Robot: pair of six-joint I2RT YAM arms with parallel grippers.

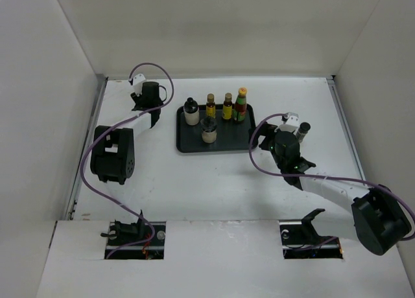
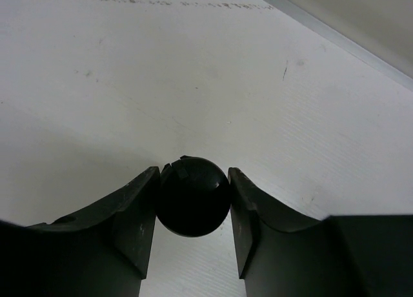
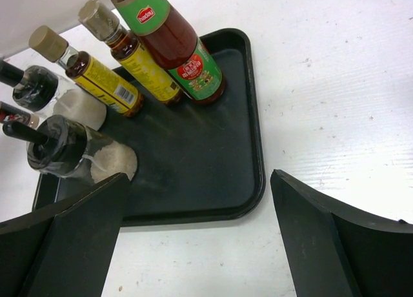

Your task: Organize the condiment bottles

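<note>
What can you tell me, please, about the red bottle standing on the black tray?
The red bottle is slim-necked, apparently clear with red sauce inside, topped by an orange cap. A green neck band reads "haday"; a green and red label wraps the lower body. It stands upright in the far right corner of the black tray, last in the back row, close beside a yellow-labelled bottle; whether they touch is unclear. Nothing grips it.

Five bottles stand upright on the flat black tray point(image 1: 188, 146). Along its 12 o'clock edge, from 9 toward 3: white black-capped bottle point(image 1: 190, 112), slim yellow-labelled bottle point(image 1: 211, 106), second slim yellow-labelled bottle point(image 1: 227, 107), red orange-capped sauce bottle point(image 1: 241, 104). A clear black-capped shaker point(image 1: 208, 130) stands near centre. A black round-topped shaker point(image 2: 193, 200) is clamped in the left gripper point(image 2: 193, 181).
</note>
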